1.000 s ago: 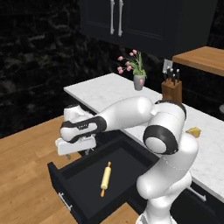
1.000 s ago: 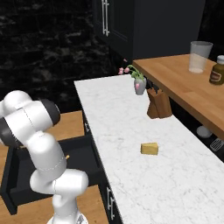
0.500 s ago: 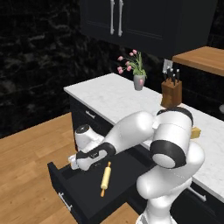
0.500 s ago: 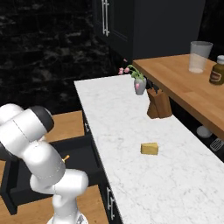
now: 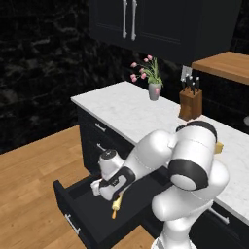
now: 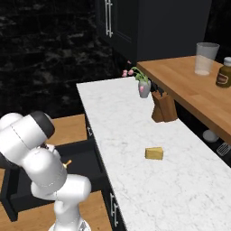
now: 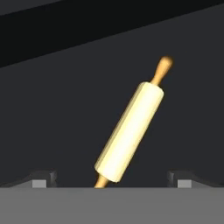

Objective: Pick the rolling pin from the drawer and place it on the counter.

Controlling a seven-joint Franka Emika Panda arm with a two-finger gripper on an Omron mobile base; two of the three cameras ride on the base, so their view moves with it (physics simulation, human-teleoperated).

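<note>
- The drawer (image 5: 78, 204) stands pulled open below the counter (image 5: 126, 107), so the opening step looks done; its front with the bar handle sits at about 7 o'clock in the left base view.
- The rolling pin (image 7: 130, 131) lies flat on the dark drawer floor, not lifted. In the hand view it slants from a handle at 1 o'clock down to the other handle at 6 o'clock.
- The gripper (image 7: 111, 177) hangs inside the drawer right over the pin, its jaws spread wide and empty. One finger tip (image 7: 41, 179) shows at 8 o'clock and the other at 4 o'clock, with the pin's lower end between them but touching neither.
- In the left base view the hand (image 5: 111, 181) covers most of the pin; one orange handle pokes out at its 6 o'clock.
- My judgement: the reach is nearly finished. Left to do are closing on the pin, lifting it clear of the drawer walls, and laying it on the counter.
- The marble at 2 o'clock from the drawer has bare room between the vase (image 5: 154, 90) and the yellow wedge (image 6: 154, 153).
</note>
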